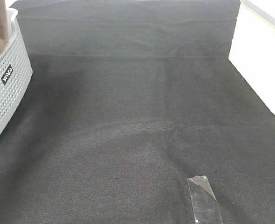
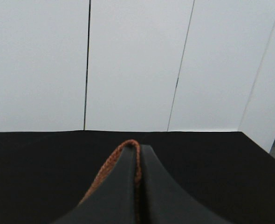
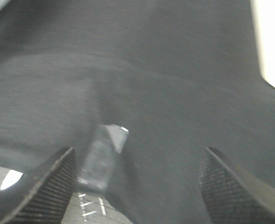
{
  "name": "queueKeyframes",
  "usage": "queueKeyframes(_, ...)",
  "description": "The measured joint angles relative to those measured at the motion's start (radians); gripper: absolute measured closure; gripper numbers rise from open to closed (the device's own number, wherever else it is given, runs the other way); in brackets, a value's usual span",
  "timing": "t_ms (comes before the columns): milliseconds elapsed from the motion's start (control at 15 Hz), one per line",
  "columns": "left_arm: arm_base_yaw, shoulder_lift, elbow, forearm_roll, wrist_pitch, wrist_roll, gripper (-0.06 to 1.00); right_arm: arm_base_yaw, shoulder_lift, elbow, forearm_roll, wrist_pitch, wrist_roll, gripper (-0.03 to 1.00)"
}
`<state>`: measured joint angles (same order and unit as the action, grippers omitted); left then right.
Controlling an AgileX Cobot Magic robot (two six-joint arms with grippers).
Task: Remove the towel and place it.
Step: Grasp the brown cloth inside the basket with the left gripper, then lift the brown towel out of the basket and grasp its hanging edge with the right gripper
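Pinched a folded edge of the reddish-brown towel (image 2: 109,162) between the pressed-together jaws of the left pincer (image 2: 138,151), seemingly to draw it out of the grey perforated basket (image 1: 9,79); held the right pincer (image 3: 137,172) spread and empty, hovering above a clear tape strip (image 3: 102,151), probably waiting

Ahead of the right gripper (image 3: 138,150) the black surface (image 1: 128,116) lies open and bare. Only a flat strip of clear tape (image 3: 102,151) lies beneath, near one of its wide-set jaws. A white block (image 1: 258,60) walls its outer side, and the grey basket (image 1: 7,88) stands well apart on its inner side.
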<state>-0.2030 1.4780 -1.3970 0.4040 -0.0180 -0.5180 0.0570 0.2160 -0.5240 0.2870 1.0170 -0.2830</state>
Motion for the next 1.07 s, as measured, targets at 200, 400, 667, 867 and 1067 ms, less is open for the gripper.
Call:
queueKeyframes(200,-0.082,0.0,-0.079,0.043,-0.032,0.02,0.94,0.0,0.083,0.0,0.159,-0.116,-0.199,0.26)
queueKeyframes(400,-0.163,-0.002,-0.103,0.053,-0.048,0.081,0.94,0.0,0.169,0.0,0.346,-0.252,-0.47,0.26)
queueKeyframes(667,-0.297,0.034,-0.103,0.054,-0.045,0.234,0.94,0.0,0.364,0.0,0.618,-0.286,-0.834,0.26)
queueKeyframes(867,-0.378,0.049,-0.103,0.058,-0.032,0.338,0.94,0.0,0.511,0.0,0.78,-0.289,-1.01,0.26)
queueKeyframes(1067,-0.451,0.054,-0.103,0.075,-0.021,0.399,0.94,0.0,0.736,0.0,1.034,-0.284,-1.366,0.26)
